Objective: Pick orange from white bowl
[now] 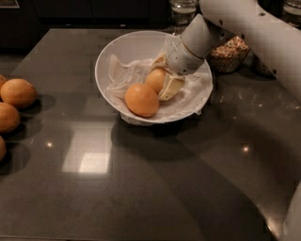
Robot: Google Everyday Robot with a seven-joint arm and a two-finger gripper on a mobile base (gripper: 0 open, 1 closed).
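Note:
The white bowl, lined with crumpled white paper, stands at the back middle of the dark table. Two fruits lie in it. The orange is the paler, yellowish one, behind and right of a deeper orange fruit. My gripper reaches down into the bowl from the right. Its cream fingers sit on the near and far sides of the orange and press against it. The orange rests on the paper, and its right half is hidden by the gripper.
Four darker oranges lie at the table's left edge. Glass jars of grains stand just behind and right of the bowl, under my white arm. A further jar stands behind the bowl.

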